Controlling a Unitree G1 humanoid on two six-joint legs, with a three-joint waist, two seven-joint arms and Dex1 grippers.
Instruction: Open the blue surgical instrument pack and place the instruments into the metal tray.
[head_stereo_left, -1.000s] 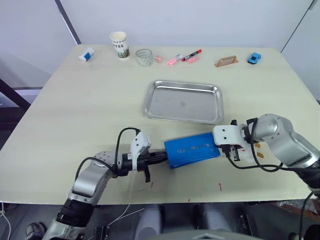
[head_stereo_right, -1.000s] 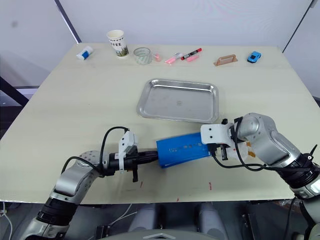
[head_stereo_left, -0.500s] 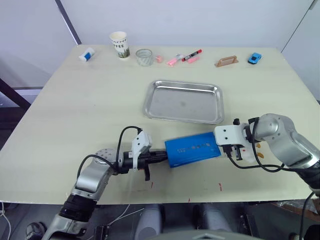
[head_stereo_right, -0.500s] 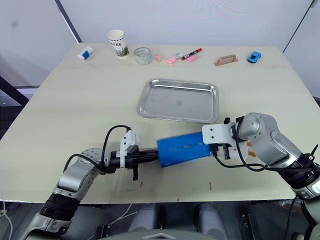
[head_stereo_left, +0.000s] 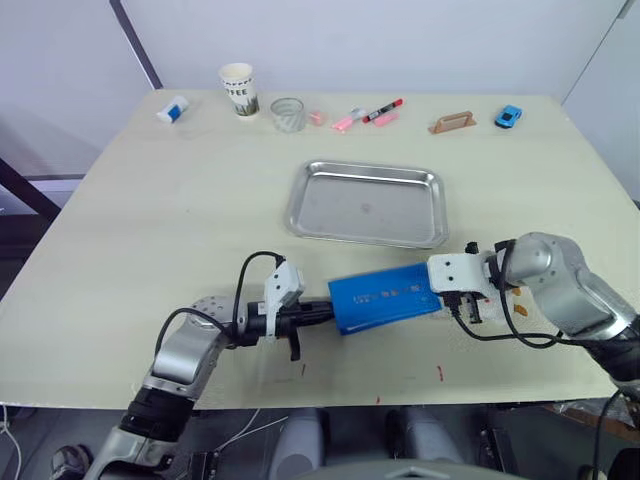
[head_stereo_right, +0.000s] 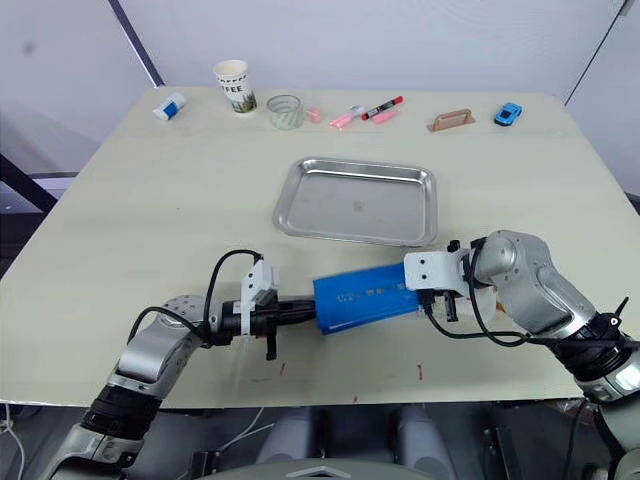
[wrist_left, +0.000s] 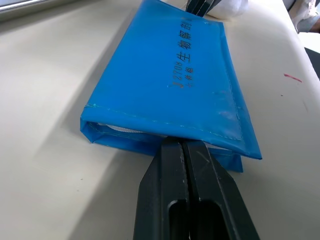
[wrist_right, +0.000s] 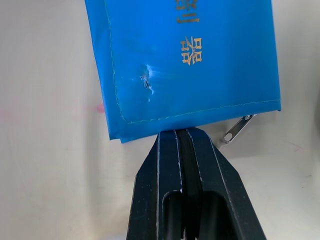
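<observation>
Head and wrist views of the table at an early stage of the task. The blue surgical instrument pack (head_stereo_left: 385, 297) lies flat on the table (head_stereo_left: 170, 230) just in front of the metal tray (head_stereo_left: 367, 204), apart from its near rim, and is held at its 2 short ends. The left gripper (wrist_left: 183, 146) has its fingers pressed together against the pack's left end, where the fold shows a pale lining; the right gripper (wrist_right: 181, 134) likewise has its fingers pressed together at the right end, beside a small silvery zipper pull (wrist_right: 238, 129). Whether either pair actually pinches fabric or merely butts against the edge cannot be told, since the fingertips vanish under the blue cloth. Progress: the pack appears to be closed, the tray is bare, and no instruments have been taken out, so opening the pack and every transfer remain to be done. The pack's contents are hidden, and its lettering is too small to read in the head views. A paper cup (head_stereo_left: 239, 89), a glass (head_stereo_left: 288, 114), markers (head_stereo_left: 366, 115) and a blue toy car (head_stereo_left: 509, 117) line the far edge.
</observation>
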